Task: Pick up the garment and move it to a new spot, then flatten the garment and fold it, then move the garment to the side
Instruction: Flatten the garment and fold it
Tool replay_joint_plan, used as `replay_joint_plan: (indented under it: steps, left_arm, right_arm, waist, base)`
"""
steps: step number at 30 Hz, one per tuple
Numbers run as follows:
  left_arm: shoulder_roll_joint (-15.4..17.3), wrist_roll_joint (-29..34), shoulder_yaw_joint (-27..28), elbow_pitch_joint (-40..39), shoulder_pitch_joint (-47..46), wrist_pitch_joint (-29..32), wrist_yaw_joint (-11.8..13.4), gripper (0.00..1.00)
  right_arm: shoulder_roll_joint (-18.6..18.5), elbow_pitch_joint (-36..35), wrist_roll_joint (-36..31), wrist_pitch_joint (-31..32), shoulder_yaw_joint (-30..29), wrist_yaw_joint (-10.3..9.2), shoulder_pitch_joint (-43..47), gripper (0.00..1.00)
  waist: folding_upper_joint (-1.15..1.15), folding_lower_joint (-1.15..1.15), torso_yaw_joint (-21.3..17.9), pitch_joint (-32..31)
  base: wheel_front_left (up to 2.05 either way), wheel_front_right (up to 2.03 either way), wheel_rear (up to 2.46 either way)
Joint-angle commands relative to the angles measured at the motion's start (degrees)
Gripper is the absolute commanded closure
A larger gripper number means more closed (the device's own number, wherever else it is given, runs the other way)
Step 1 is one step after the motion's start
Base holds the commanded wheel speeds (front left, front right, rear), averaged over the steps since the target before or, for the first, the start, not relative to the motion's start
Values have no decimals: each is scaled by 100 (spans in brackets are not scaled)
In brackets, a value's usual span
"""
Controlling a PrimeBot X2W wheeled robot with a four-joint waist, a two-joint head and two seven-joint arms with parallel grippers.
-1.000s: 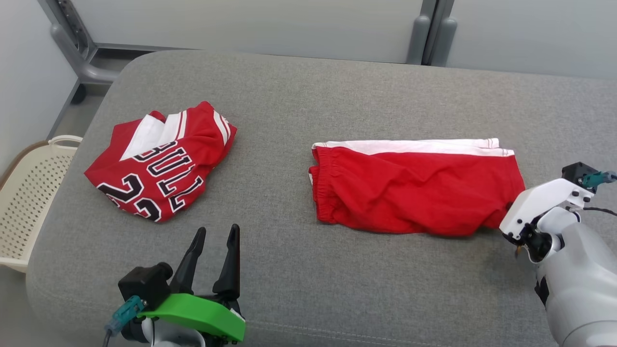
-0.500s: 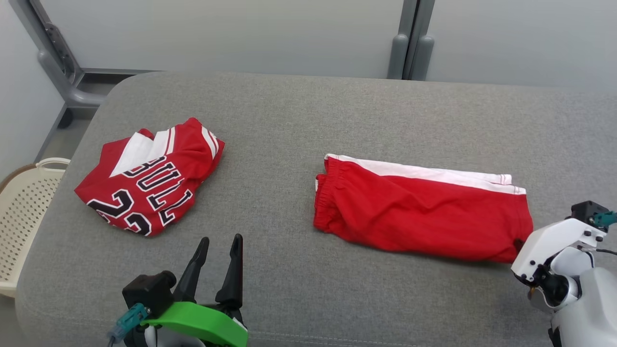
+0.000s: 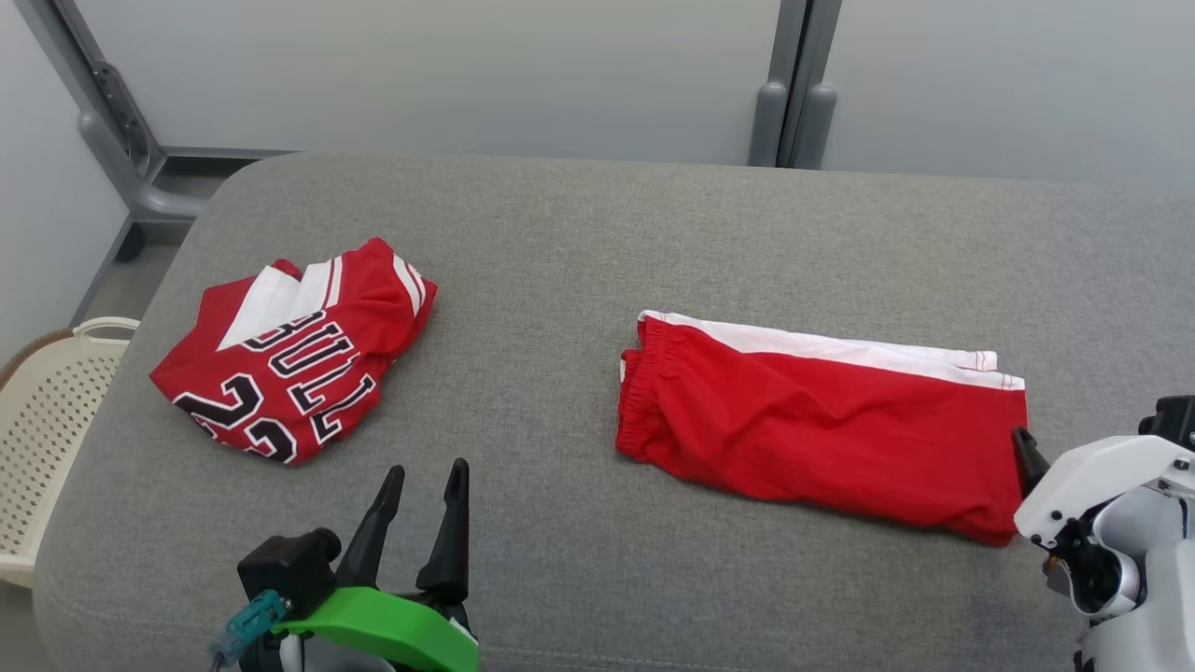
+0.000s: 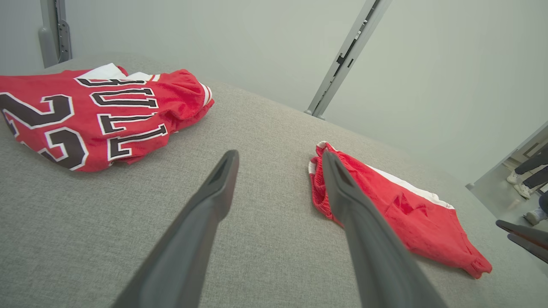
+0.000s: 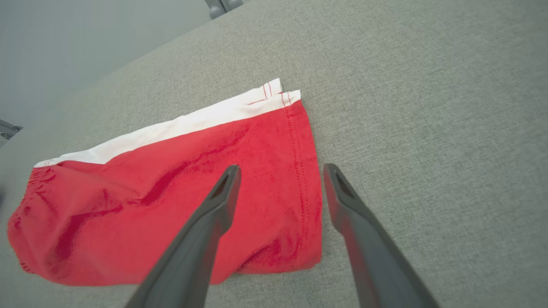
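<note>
The garment, a pair of red shorts [image 3: 822, 439] with a white side stripe, lies folded flat on the grey cushion, right of centre. In the right wrist view my right gripper [image 5: 280, 171] is open, with nothing held; its fingers hover over the shorts' [image 5: 171, 192] hem end. In the head view that right gripper [image 3: 1025, 457] sits at the shorts' right edge, mostly hidden behind its white wrist. My left gripper [image 3: 425, 471] is open and empty near the front edge, well left of the shorts [image 4: 411, 218], fingers [image 4: 214, 201] spread above bare cushion.
A crumpled red jersey [image 3: 289, 355] with black lettering lies at the left of the grey cushion [image 3: 560, 261]. A cream perforated basket [image 3: 47, 411] stands on the floor past the left edge. A person's feet [image 4: 522, 188] show far off.
My right gripper has opened and let go of the shorts' hem end, which now rests on the cushion. The camera has shifted. The left gripper has stayed still.
</note>
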Motion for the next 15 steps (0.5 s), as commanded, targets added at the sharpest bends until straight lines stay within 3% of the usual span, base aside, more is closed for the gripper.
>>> replay_joint_plan:
  steps: [1,15]
  left_arm:
    - [50,-35,16,-1,118,-28,22,0]
    - [188,39,231,-23,237,-131,263,0]
  right_arm:
    - [5,-87,151,-127,123,0,102,0]
    - [-2,-934,568,-1898,1254,0,797,0]
  waist:
    - [0,0,-22,-69]
    - [0,0,-202,-317]
  base:
    - [0,0,0]
    - [0,0,0]
